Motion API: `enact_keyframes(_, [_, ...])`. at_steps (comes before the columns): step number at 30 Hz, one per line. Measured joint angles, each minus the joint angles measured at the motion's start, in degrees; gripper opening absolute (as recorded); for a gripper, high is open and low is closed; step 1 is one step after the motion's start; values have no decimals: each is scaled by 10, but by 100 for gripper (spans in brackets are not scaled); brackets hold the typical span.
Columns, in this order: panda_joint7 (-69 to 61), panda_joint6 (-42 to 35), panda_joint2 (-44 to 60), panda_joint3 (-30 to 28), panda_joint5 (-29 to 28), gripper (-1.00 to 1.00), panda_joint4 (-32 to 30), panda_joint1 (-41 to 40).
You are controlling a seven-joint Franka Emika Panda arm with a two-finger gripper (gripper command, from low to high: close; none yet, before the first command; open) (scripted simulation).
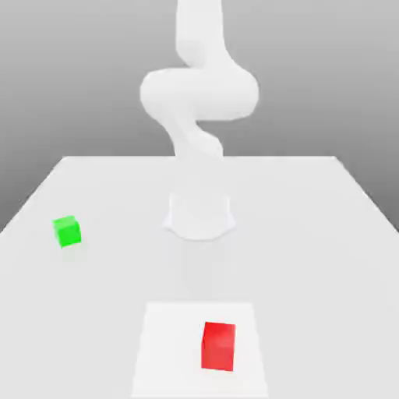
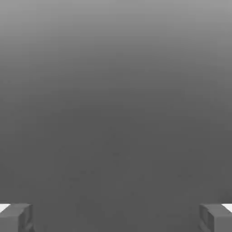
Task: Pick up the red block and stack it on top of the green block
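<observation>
The red block (image 1: 218, 347) sits near the front of the table in the exterior view, on a paler square patch. The green block (image 1: 67, 231) rests on the table at the exterior view's left, well apart from the red one. In the hand view my gripper (image 2: 116, 219) is open: its two grey fingertips (image 2: 16, 217) stand far apart with nothing between them, against a plain grey background. The white arm (image 1: 199, 93) rises from its base at the middle of the table and curls above it, away from both blocks.
The arm's round base (image 1: 199, 216) stands at the centre of the white table (image 1: 312, 234). The paler square patch (image 1: 171, 351) lies at the front edge under the red block.
</observation>
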Motion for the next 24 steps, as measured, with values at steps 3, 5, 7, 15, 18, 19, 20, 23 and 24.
enact_keyframes(3, [16,32,65,8,-2,0,-24,-4])
enact_keyframes(5, [26,52,107,14,-4,0,-39,-6])
enact_keyframes(7, [36,72,149,19,-6,0,-55,-8])
enact_keyframes(15, [76,153,315,35,-13,0,-116,-13])
enact_keyframes(18, [90,183,377,45,-15,0,-139,-17])
enact_keyframes(19, [94,193,398,46,-15,0,-146,-16])
enact_keyframes(20, [99,203,419,46,-14,0,-154,-15])
enact_keyframes(23, [111,241,481,43,-20,0,-166,-11])
enact_keyframes(24, [115,257,502,39,-23,0,-165,-7])
